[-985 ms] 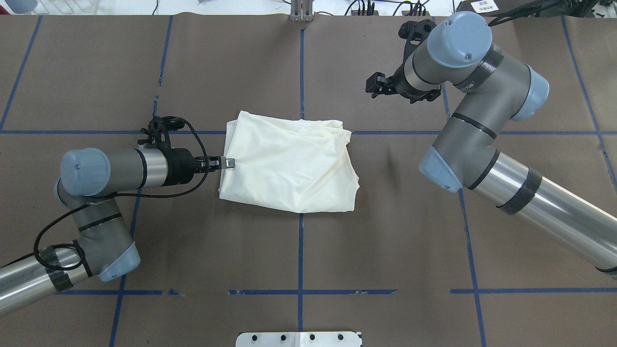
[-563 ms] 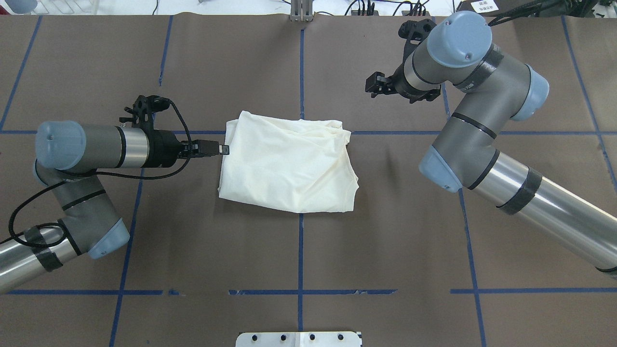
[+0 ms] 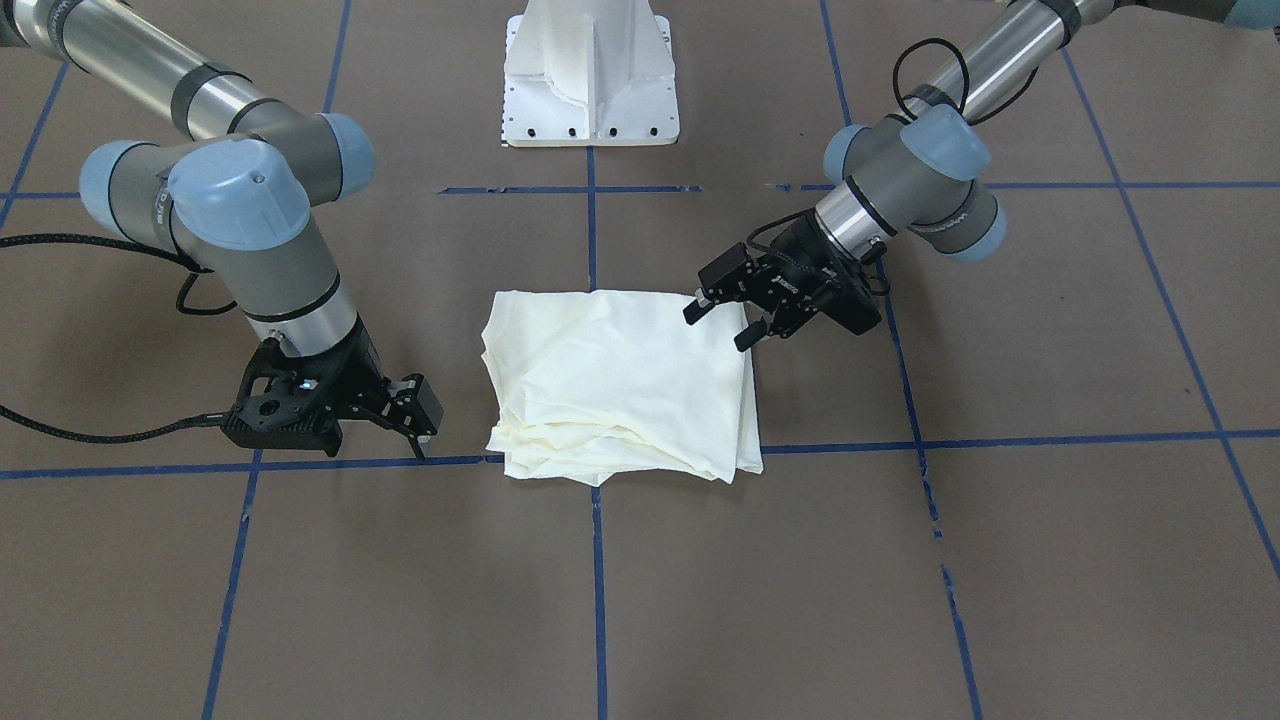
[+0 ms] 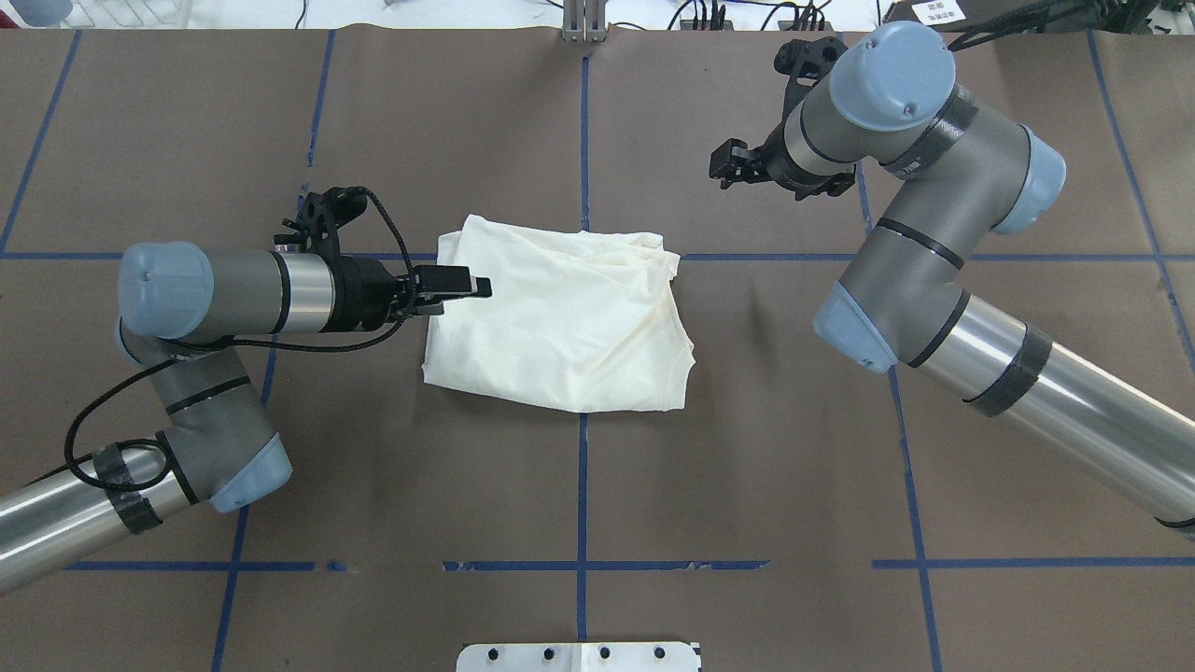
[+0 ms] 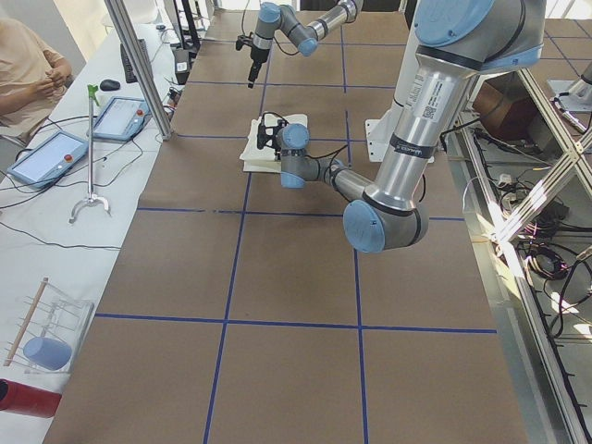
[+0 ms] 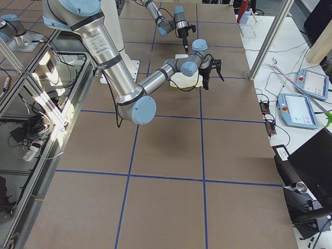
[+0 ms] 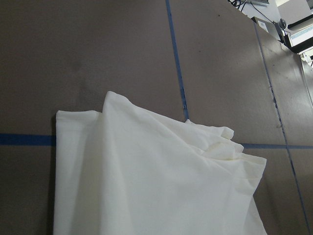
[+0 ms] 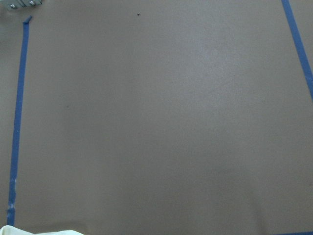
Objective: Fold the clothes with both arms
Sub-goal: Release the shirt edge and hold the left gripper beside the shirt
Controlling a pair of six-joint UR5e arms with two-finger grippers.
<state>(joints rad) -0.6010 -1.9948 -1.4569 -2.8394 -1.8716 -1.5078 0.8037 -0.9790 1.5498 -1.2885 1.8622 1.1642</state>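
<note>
Shirt (image 4: 560, 317): it is lying folded in a rough square in the middle of the table (image 4: 392, 467), with the plain cream side up. It is looking just the same as a second ago.
Left gripper (image 4: 476, 284): it is hanging over the shirt's left side, near the far corner. Its jaws are standing wide apart and are holding nothing. I cannot tell if a fingertip is touching the cloth.
Left gripper's change: a moment ago it was sitting right at the shirt's left edge. Now it is reaching further in over the cloth.
Right gripper (image 4: 721, 170): it is hanging past the shirt's far right corner, well apart from it, and pointing down at bare table. Its jaws are standing apart and are holding nothing.
Right gripper's change: it is staying where it was.
</note>
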